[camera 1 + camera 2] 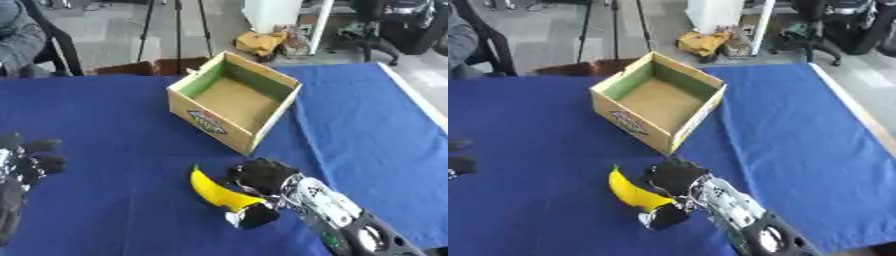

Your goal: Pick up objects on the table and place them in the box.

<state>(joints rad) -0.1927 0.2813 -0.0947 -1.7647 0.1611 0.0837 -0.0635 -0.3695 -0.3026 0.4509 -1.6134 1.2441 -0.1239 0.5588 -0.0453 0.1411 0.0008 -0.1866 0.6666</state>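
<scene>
Blue cloth [114, 125] covers the table in the left eye view; beyond its far edge lie grey floor and tripod legs [178, 30], and the left hand [22, 167] rests relaxed at the left edge. In the right eye view, the right hand [677, 187] is open beside the yellow banana [627, 191] on the cloth, just before the open cardboard box [658, 100].

My right hand [262, 187] is open beside the banana [217, 192] on the blue table [367, 140], near the open box [234, 100]. My left hand [22, 170] rests idle, fingers relaxed.
</scene>
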